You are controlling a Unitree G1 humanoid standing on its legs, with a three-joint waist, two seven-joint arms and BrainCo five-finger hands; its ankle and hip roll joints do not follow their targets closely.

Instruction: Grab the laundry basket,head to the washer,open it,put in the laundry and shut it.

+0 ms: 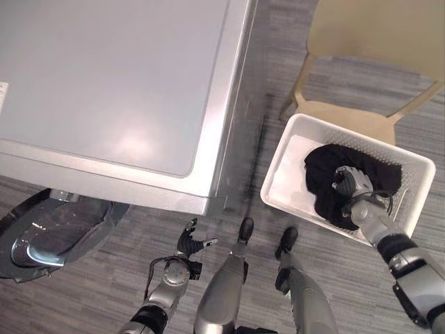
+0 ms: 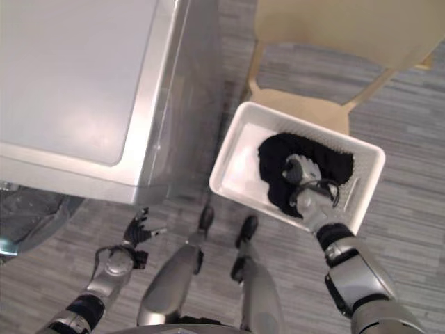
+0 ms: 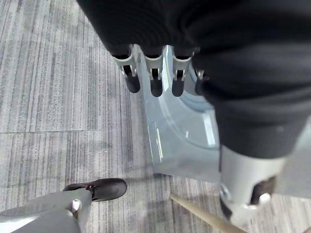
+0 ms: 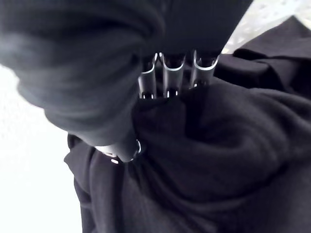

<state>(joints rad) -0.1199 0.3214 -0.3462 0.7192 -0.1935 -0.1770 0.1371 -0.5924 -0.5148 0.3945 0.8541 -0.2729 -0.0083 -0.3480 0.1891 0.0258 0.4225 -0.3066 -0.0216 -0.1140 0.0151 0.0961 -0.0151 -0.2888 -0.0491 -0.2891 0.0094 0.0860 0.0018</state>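
Black laundry (image 1: 327, 182) lies bunched in the white basket (image 1: 416, 188) (long axis slanting away from the washer (image 1: 118, 83)); the right hand (image 1: 351, 182) digs in, fingers hidden. Left hand (image 1: 189, 241) hangs relaxed.

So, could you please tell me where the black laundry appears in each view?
Left eye view: black laundry in the white basket, right of centre.
Right eye view: in the basket, centre right, under the right robot hand.
Left wrist view: I cannot make it out here.
Right wrist view: dark folds past the fingers.
Shared landmark: the basket's white wall.
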